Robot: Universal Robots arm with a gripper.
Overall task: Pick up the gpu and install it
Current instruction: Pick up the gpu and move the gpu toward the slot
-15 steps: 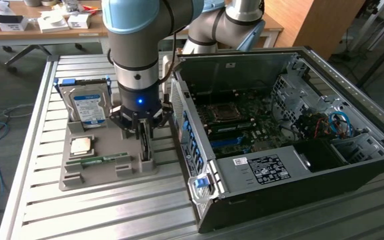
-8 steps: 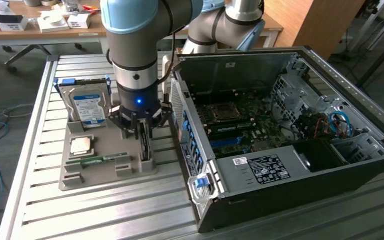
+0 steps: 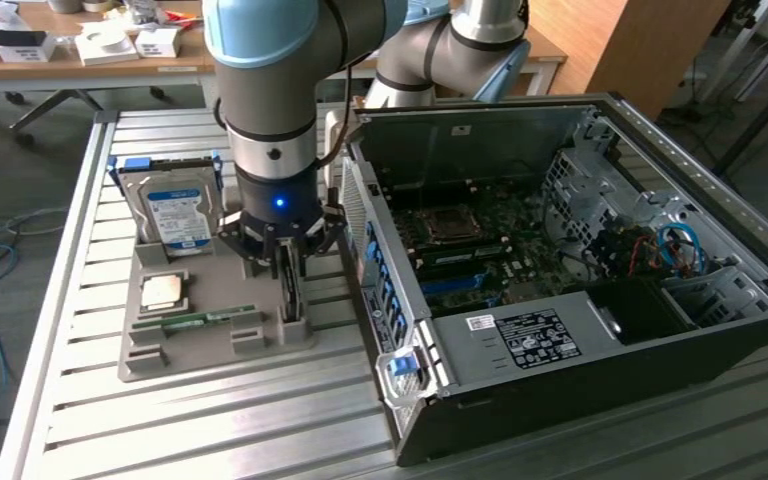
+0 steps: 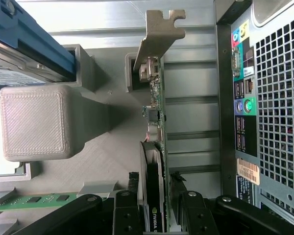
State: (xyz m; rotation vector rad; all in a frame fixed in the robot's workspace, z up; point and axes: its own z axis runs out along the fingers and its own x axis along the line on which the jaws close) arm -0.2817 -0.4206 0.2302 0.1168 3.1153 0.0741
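Observation:
The gpu (image 4: 153,176) is a thin dark card standing on edge in a slot of the grey holder tray (image 3: 184,345). Its pale silver bracket (image 4: 159,34) is at the end away from me. In the exterior view the gpu (image 3: 292,300) sits just outside the open computer case (image 3: 558,330), on that view's left. My gripper (image 3: 287,272) has come straight down over it. In the wrist view my gripper (image 4: 155,198) straddles the card, one black finger (image 4: 132,193) on each side. A slim gap shows on one side, and the jaws are part shut.
The tray also holds a hard drive (image 3: 177,210) with a blue-white label, a square processor (image 3: 164,290) and a narrow green memory stick (image 3: 205,318). The case's perforated rear panel (image 4: 274,107) with its ports is close beside the card. The motherboard (image 3: 491,250) lies exposed inside.

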